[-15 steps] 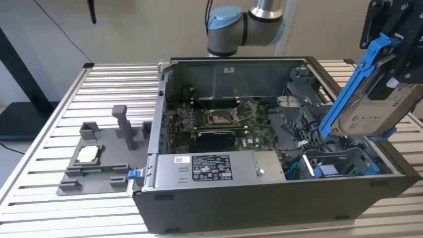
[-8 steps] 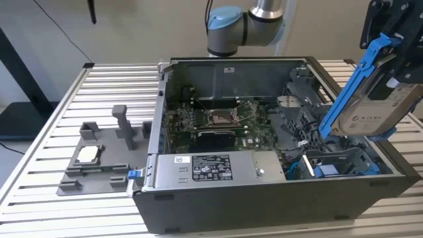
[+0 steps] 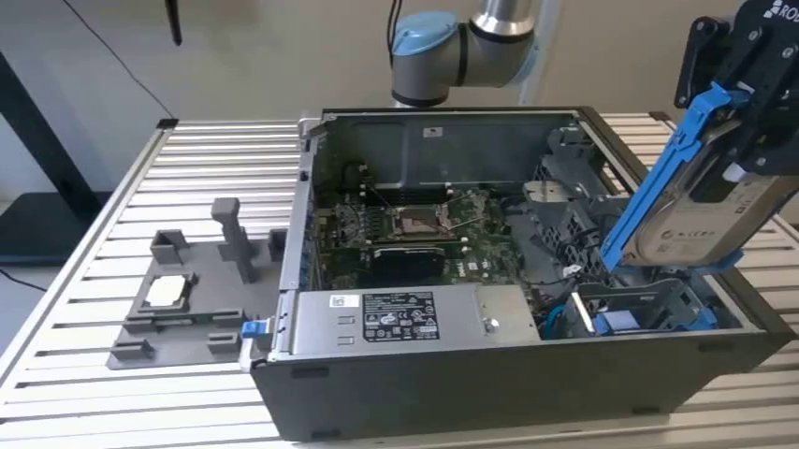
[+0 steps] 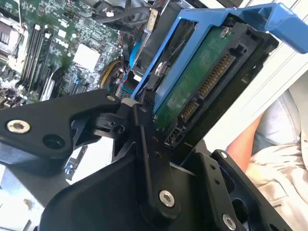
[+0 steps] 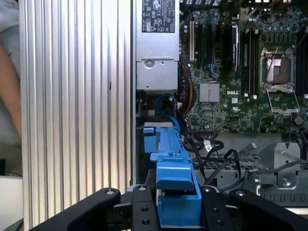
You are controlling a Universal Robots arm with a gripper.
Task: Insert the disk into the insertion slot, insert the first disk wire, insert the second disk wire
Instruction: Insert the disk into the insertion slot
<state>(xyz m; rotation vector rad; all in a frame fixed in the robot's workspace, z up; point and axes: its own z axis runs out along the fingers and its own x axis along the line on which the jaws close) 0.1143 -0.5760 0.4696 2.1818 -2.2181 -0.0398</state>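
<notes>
The disk (image 3: 699,220), silver-grey with a white label, sits clipped in its blue carrier frame (image 3: 661,178). My gripper (image 3: 739,154) is shut on it at the exterior view's right. It hangs tilted above the case's near right corner, its lower end just over the insertion slot (image 3: 643,309), a grey bay with blue trim. In the second wrist view the disk's green circuit side (image 4: 197,82) and connector row show between my black fingers (image 4: 144,144). In the first wrist view the blue carrier (image 5: 175,178) lies between the fingers (image 5: 96,207), over the slot (image 5: 149,137).
The open dark case (image 3: 500,383) holds a motherboard (image 3: 425,224) and a labelled silver power-supply box (image 3: 387,313). Loose black cables (image 5: 216,154) and a blue cable (image 5: 166,103) lie beside the bay. A grey fixture (image 3: 187,299) with a small chip (image 3: 168,292) sits on the slatted table. A person's arm (image 4: 269,139) is close.
</notes>
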